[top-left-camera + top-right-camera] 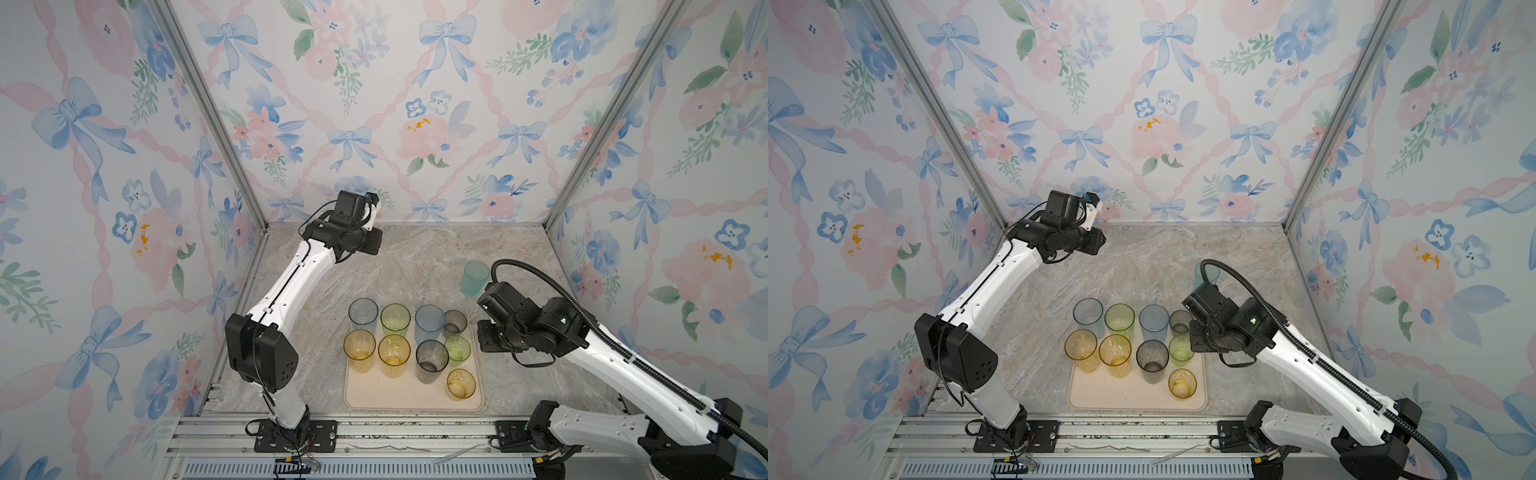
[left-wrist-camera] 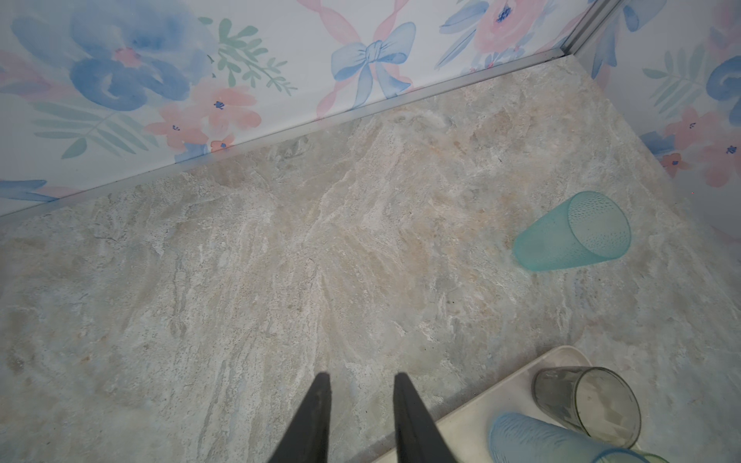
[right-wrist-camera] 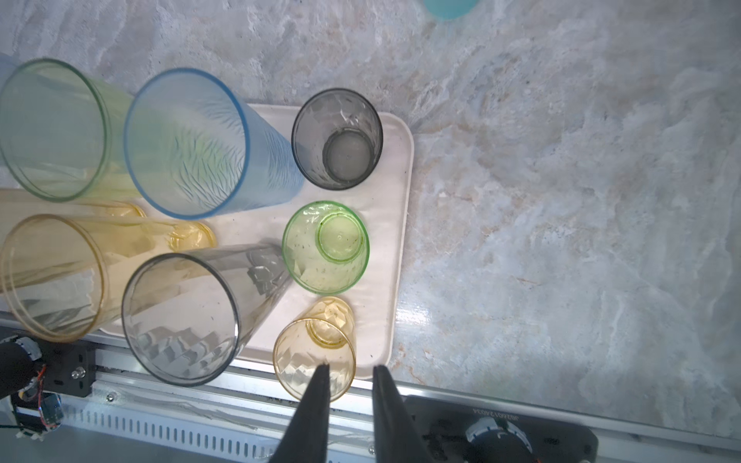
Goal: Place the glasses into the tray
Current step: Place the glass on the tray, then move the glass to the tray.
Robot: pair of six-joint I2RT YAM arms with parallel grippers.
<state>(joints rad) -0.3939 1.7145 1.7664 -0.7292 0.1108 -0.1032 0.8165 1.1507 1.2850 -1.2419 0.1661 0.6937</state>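
Note:
The cream tray (image 1: 395, 399) lies at the front middle of the table and holds several upright glasses, tall and short, among them a tall blue one (image 1: 429, 322) and a short amber one (image 3: 314, 356). A teal glass (image 1: 475, 277) stands alone on the table beyond the tray's far right corner, also in the left wrist view (image 2: 573, 232). My right gripper (image 3: 351, 366) hangs high over the tray's right front part, open by a narrow gap with nothing between its fingers. My left gripper (image 2: 363, 377) is open and empty over bare table behind the tray's far edge (image 2: 501, 401).
Floral walls close the table on three sides. A metal rail (image 1: 374, 428) with both arm bases runs along the front edge. The right arm's black cable (image 1: 540, 274) loops up beside the teal glass. Marble tabletop (image 1: 415, 257) stretches behind the tray.

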